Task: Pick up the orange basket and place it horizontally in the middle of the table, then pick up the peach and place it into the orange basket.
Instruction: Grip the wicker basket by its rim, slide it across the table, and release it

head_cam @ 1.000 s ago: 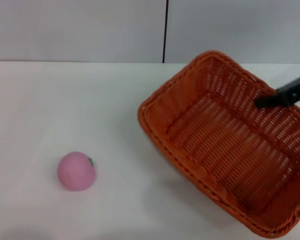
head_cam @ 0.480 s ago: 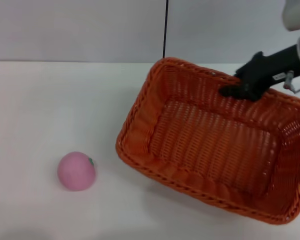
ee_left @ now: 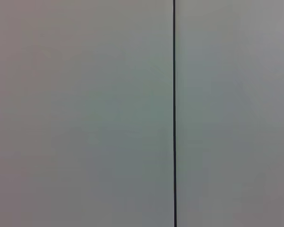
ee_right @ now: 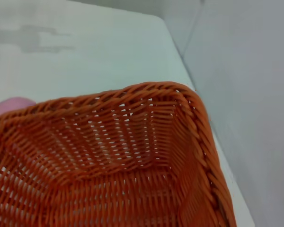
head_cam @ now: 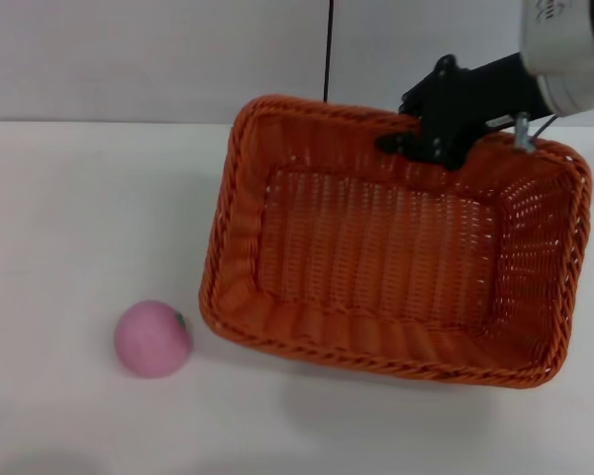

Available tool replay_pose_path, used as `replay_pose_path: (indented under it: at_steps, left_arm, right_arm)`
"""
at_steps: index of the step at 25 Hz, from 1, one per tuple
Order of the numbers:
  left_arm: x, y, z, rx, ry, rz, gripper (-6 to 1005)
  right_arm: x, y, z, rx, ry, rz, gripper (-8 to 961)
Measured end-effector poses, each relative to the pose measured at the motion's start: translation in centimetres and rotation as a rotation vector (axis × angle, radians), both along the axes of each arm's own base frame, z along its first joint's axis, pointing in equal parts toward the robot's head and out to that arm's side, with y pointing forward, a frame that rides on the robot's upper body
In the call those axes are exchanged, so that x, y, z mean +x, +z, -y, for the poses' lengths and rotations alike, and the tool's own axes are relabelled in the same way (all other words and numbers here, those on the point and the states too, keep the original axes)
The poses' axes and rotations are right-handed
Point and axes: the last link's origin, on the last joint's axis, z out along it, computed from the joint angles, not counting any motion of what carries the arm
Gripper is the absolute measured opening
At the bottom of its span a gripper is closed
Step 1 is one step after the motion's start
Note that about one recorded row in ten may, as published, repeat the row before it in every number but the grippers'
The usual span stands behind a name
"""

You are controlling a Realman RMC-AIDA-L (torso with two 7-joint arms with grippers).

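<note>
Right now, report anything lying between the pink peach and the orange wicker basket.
Nothing visible: only bare white table separates the small round pink peach from the orange woven basket, whose rim the right end effector grips.

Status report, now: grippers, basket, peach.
Right gripper shut on far rim of bright orange woven basket, carried over white table. Small pink round peach alone, nothing blocking. Left gripper out of view.

You've got open table (head_cam: 69,208) all around the peach (head_cam: 152,338); the only obstacle is the orange basket (head_cam: 376,247) just to its right, near but not touching.
</note>
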Motion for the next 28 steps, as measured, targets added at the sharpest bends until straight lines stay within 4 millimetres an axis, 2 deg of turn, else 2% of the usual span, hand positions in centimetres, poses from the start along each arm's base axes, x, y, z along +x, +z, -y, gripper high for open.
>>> replay_pose_path:
  at_steps: [1,5,10,15,28]
  left_arm:
    - [0.0,0.0,0.2,0.002,-0.002,-0.001,470]
    - [0.0,0.2,0.7,0.011,0.0,-0.003,468]
    - [-0.1,0.3,1.1,0.018,0.012,-0.005,465]
    - [-0.3,0.3,1.2,0.018,0.024,-0.004,462]
    - [-0.4,0.5,0.7,0.017,0.026,-0.013,455]
  right_arm:
    - [0.0,0.0,0.0,0.0,0.0,0.0,153]
    - [-0.4,-2.1,0.0,-0.008,0.099,0.102,153]
    - [-0.6,-3.1,0.1,-0.005,0.155,0.145,154]
    - [-1.5,-4.0,0.3,-0.005,0.205,0.073,154]
    - [-0.8,-5.1,0.5,0.054,0.223,0.007,153]
